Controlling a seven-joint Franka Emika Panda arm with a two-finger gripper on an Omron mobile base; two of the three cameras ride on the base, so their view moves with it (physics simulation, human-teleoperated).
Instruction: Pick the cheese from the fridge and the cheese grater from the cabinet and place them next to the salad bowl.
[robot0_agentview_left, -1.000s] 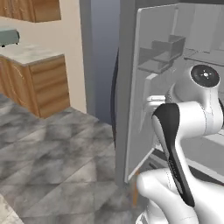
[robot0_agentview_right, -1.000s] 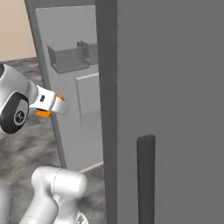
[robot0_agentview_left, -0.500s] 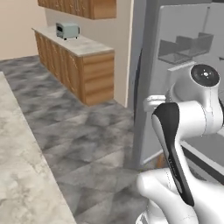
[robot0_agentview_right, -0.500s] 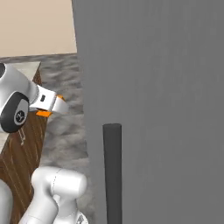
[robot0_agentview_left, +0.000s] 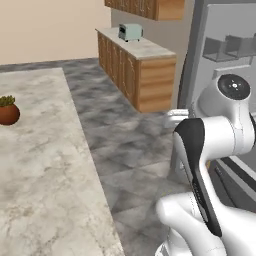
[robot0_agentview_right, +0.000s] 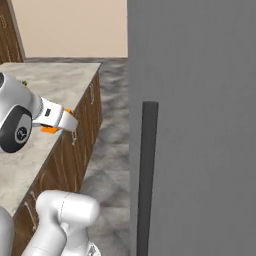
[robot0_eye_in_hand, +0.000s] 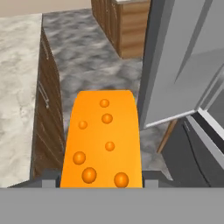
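Two-finger gripper (robot0_eye_in_hand: 101, 181) clamped on orange hole-dotted cheese wedge (robot0_eye_in_hand: 103, 140), held above grey stone floor (robot0_eye_in_hand: 87, 57), between marble-topped wooden island counter (robot0_eye_in_hand: 17, 87) and open door of tall grey fridge (robot0_eye_in_hand: 183, 57).

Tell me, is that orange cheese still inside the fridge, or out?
Out. The cheese sits clamped in the pincer, above the floor, beside the fridge's open door.

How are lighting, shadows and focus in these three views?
Left base view: flat even rendered light, no glare, sharp from the toaster to the counter. Right base view: the fridge is a uniform grey, unshaded. Hand view: the cheese is evenly lit, with no blur.
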